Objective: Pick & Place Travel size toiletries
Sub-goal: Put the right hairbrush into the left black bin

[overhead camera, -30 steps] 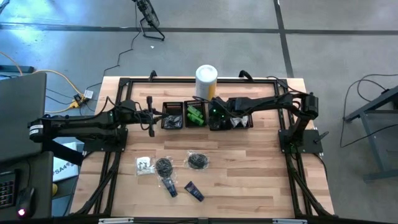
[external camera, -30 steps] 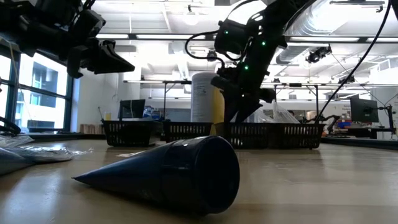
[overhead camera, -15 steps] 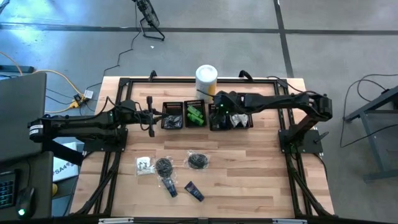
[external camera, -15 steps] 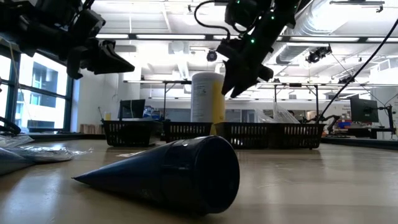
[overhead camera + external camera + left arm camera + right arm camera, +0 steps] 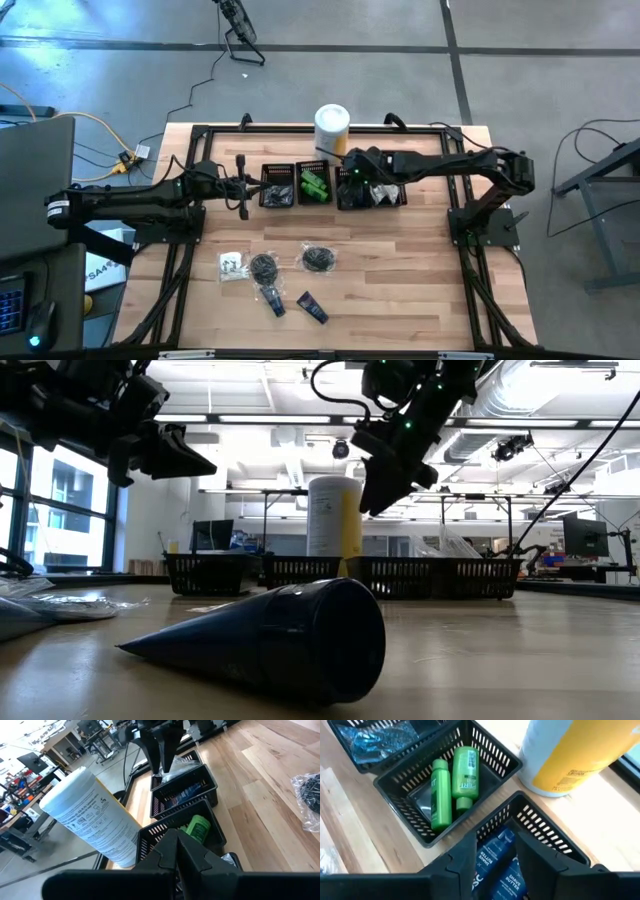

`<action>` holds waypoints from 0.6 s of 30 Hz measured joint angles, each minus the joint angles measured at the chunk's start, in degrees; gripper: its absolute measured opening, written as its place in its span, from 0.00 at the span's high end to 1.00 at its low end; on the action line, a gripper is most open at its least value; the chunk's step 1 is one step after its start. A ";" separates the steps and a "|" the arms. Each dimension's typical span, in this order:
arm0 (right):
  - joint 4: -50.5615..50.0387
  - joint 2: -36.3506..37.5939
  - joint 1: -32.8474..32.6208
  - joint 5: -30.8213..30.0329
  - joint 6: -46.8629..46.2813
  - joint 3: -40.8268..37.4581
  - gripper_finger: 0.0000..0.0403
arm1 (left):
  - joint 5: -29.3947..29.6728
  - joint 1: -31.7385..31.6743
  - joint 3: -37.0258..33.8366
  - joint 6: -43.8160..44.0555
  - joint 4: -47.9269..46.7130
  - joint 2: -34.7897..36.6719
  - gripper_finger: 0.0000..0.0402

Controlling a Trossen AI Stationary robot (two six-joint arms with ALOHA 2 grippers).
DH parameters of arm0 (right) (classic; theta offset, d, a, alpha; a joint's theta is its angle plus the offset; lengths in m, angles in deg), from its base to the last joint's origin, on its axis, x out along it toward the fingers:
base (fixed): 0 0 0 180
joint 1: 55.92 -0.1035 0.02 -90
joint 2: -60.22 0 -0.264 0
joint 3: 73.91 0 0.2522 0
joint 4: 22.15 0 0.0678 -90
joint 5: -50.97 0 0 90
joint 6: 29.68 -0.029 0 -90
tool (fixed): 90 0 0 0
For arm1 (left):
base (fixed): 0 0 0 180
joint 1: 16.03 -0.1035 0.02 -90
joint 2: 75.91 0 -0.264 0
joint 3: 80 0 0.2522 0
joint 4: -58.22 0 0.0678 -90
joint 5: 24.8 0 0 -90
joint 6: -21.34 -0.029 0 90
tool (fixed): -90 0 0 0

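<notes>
A: What lies nearest on the counter (image 5: 400, 270)?

B: Two blue tubes (image 5: 311, 307), then two black bundles (image 5: 320, 258) and a clear sachet (image 5: 231, 265), all loose on the wood.

A: Where is your right gripper (image 5: 492, 856)?

B: It hangs above the bin (image 5: 545, 837) with blue tubes inside. My fingers (image 5: 465, 851) stand partly spread, pinching nothing. The neighbouring bin (image 5: 485, 757) holds green bottles (image 5: 465, 772).

A: And the left gripper (image 5: 241, 185)?

B: Pressed together, empty, raised beside the bin row's left end. The canister (image 5: 332, 128) stands behind the bins.
</notes>
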 joint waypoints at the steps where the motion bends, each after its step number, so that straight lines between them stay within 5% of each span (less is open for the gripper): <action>1: -0.34 0.00 0.00 0.41 0.02 0.00 0.69 | -0.01 0.00 0.00 -0.01 -0.01 -0.01 1.00; 18: 4.23 0.00 -3.87 -1.78 1.26 -1.70 0.98 | 0.02 0.00 0.00 -0.24 0.00 0.00 1.00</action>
